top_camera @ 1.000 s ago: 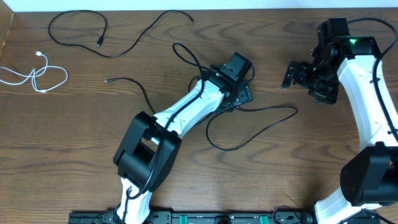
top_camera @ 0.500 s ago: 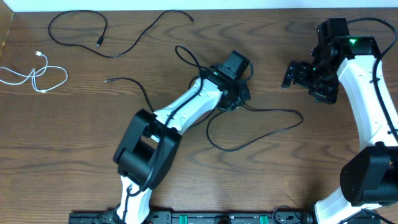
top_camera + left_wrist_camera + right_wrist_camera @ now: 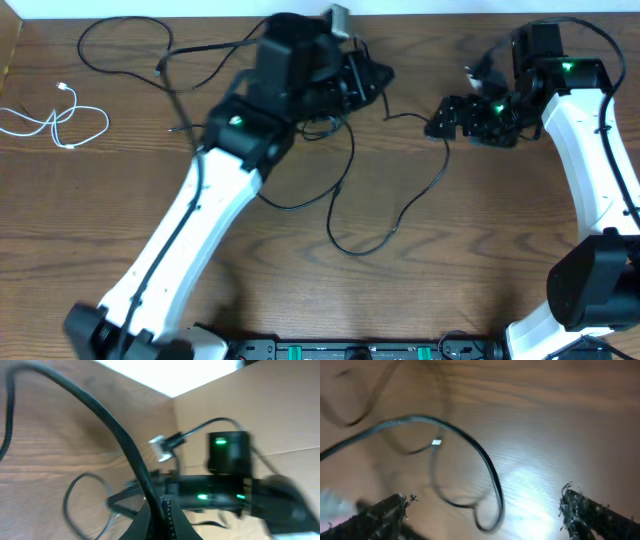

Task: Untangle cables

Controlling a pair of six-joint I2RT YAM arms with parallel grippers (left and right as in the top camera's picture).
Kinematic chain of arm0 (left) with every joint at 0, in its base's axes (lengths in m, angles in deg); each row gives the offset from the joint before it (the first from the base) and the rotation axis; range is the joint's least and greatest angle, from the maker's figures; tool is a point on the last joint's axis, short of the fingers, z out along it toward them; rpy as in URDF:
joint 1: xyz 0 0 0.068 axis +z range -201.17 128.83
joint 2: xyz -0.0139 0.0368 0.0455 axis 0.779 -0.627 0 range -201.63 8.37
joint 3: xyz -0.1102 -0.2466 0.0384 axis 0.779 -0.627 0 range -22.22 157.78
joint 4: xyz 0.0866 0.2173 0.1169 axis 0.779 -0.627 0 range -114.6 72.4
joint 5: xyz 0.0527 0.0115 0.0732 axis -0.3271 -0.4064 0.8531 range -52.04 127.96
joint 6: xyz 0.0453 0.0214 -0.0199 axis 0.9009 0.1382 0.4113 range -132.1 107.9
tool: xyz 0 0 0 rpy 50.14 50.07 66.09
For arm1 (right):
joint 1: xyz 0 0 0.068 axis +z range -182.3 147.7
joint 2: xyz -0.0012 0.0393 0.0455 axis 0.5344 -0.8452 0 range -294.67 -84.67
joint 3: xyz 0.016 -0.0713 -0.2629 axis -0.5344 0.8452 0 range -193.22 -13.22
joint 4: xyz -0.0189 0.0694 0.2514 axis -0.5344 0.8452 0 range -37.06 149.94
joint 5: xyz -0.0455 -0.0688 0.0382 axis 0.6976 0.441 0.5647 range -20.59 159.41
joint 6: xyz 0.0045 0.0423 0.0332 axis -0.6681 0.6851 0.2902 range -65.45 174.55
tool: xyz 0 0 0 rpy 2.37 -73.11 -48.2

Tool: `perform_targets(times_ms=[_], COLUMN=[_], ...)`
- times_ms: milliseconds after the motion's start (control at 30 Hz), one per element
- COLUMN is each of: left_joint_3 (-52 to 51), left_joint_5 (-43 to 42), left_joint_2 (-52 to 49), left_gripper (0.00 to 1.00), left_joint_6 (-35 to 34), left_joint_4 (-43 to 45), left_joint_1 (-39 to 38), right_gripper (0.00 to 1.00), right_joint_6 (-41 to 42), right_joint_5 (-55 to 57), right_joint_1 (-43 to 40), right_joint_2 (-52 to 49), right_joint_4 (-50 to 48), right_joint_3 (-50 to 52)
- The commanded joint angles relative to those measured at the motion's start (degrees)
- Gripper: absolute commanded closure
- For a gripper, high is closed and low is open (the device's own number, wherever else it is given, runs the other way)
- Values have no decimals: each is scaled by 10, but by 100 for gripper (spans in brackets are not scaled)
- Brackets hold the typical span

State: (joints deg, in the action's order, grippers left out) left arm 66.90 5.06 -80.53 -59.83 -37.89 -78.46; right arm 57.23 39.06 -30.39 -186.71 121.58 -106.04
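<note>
Change: left gripper gone from the table centre up to 12 o'clock, clenched on a black cable and hoisting it.
Held cable: gripped strand high at 12 o'clock, slack loop trailing toward 6 o'clock on the table.
Right gripper: jaws spread wide, nothing held, shifted toward 9 o'clock, near the hanging strand.
Meaning: probably one cord being drawn clear of the tangle; not yet separated.
White cable: 9 o'clock edge, well apart.
Writing: none readable; green lights only.

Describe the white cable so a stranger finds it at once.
From above, go to the left edge of the wooden table. The white cable lies there alone in loose loops. It alone is white; every other one is a black cable.
</note>
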Motion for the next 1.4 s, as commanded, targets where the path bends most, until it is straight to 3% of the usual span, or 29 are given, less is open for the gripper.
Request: perform_targets(times_ms=[0, 167, 433, 667, 833, 1167, 1233, 1267, 1300, 1367], left_joint_3=[4, 4, 4, 4, 4, 4, 4, 4, 4, 4], left_joint_5=[-14, -14, -14, -68, -83, -87, -92, -96, -96, -96], left_joint_2=[17, 37, 53, 58, 58, 58, 59, 60, 60, 60], left_gripper=[93, 93, 92, 92, 93, 92, 93, 92, 92, 92], left_joint_6=[-53, -151, -190, -308, -319, -359, -372, -375, -375, -375], left_joint_4=[-1, 2, 68, 109, 168, 181, 181, 182, 183, 183], left_joint_1=[7, 14, 14, 14, 14, 14, 14, 14, 14, 14], right_gripper=[4, 1, 1, 1, 1, 1, 11, 23, 45, 68], right_joint_6=[-191, -298, -307, -335, -341, -299, -271, -255, -241, -219], right_joint_5=[-222, -351, -376, -377, -373, -356, -329, -316, -311, -311], right_joint_1=[4, 4, 4, 32, 58, 75, 75, 75, 75, 76], right_joint_2=[11, 38, 104, 144, 145, 145, 145, 145, 145, 145], right_joint_4=[-3, -9, -41, -49, -70, -124, -141, -148, -155, -166], right_joint_3=[-1, -1, -1, -1, -1, -1, -1, -1, -1, -1])
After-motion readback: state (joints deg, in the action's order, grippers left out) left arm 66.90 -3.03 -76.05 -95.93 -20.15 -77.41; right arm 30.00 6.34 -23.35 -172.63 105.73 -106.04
